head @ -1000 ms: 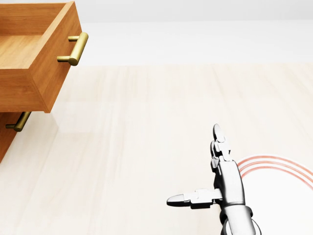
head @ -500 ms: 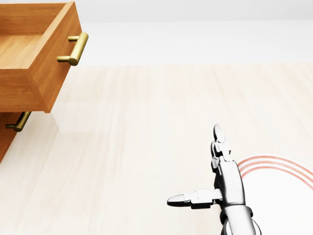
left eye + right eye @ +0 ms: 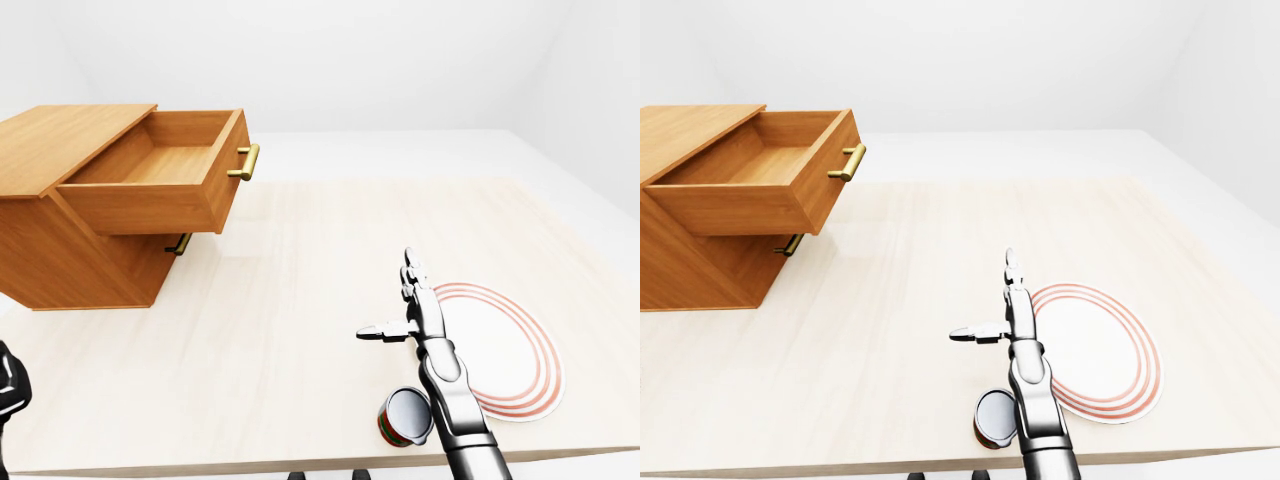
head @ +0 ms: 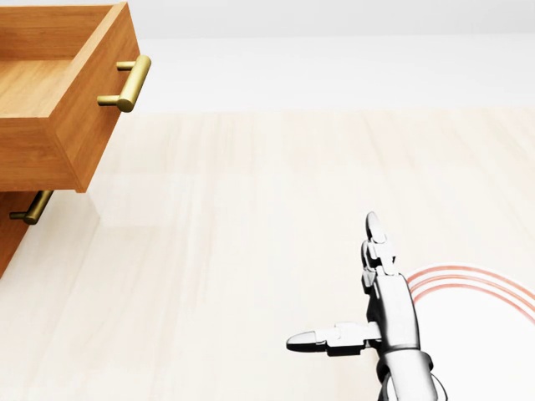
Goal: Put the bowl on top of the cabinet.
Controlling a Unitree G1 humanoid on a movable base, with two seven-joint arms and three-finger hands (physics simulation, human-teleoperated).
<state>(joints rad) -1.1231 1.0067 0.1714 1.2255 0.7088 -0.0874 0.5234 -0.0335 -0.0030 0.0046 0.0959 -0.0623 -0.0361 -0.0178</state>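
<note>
Bowl [image 3: 500, 350] lies flat just right of right hand [image 3: 425, 325] in left-eye view, mouth up, round so no long axis, hand splayed wide and empty; head view shows only its rim beside the fingers [image 4: 374, 227]; right-eye view: can [image 3: 992, 417] by the wrist could get knocked, and the shallow rim could slip a pinch.

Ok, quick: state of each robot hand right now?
Right robot hand: open, fingers spread, holding nothing.
Left robot hand: only a dark edge shows; cannot tell.
</note>
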